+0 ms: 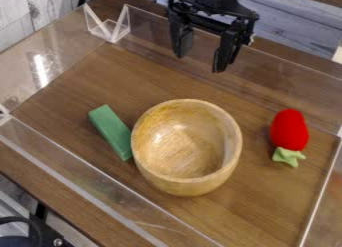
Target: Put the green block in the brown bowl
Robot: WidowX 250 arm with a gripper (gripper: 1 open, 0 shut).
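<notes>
My tool [203, 49], wide open and empty at upper centre, could nudge the brown bowl [187, 146] when descending on the adjacent green block [111, 131].

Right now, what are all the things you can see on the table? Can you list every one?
green block: one, plain green, flat on the table just left of the bowl.
brown bowl: one, light-brown wood, middle of the table, nothing inside.
red strawberry toy: one, red with small green leaves, right of the bowl.
clear plastic stand: one, see-through, far left corner.
clear tray wall: one, see-through, running round the table edge.
wooden table: one, dark brown, under everything.
gripper: one, black, jaws open, above the table behind the bowl, holding nothing.
</notes>
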